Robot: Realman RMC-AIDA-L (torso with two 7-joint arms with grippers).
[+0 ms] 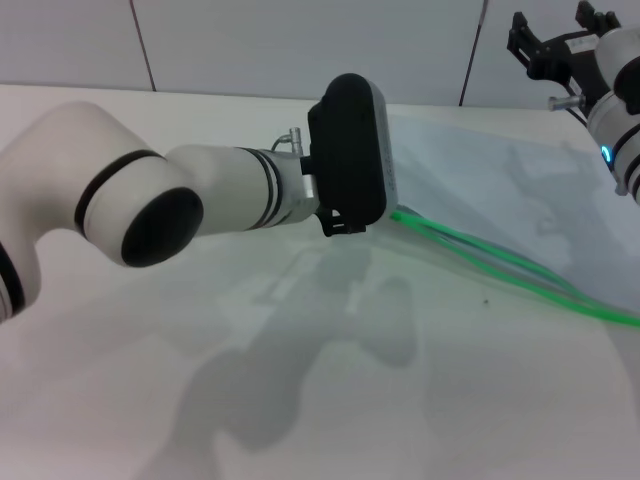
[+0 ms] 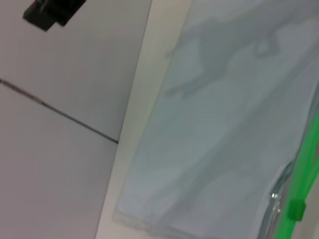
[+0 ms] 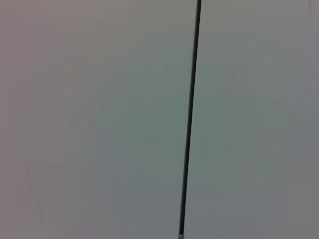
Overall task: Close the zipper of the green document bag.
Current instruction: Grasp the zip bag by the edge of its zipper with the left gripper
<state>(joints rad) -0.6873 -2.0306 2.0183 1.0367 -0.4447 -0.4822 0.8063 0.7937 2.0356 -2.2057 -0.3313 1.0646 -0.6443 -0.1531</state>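
Observation:
The green document bag [image 1: 500, 190] lies flat on the white table at the right, translucent grey-clear. Its zipper [image 1: 500, 262] shows as two thin green strips that meet near the bag's left corner and part in the middle, then come together again toward the right. My left gripper [image 1: 350, 155] hangs over that corner, its fingers mostly hidden behind the black wrist housing. The left wrist view looks down on the bag [image 2: 214, 124], with the green zipper [image 2: 309, 159] and its small slider tab [image 2: 297, 209] at the picture's edge. My right gripper [image 1: 550, 50] is raised at the far right, away from the bag.
The white table [image 1: 300, 400] reaches back to a pale panelled wall [image 1: 250, 40]. The right wrist view shows only that wall and a dark seam [image 3: 189, 119]. A black part of the right gripper [image 2: 50, 11] shows far off in the left wrist view.

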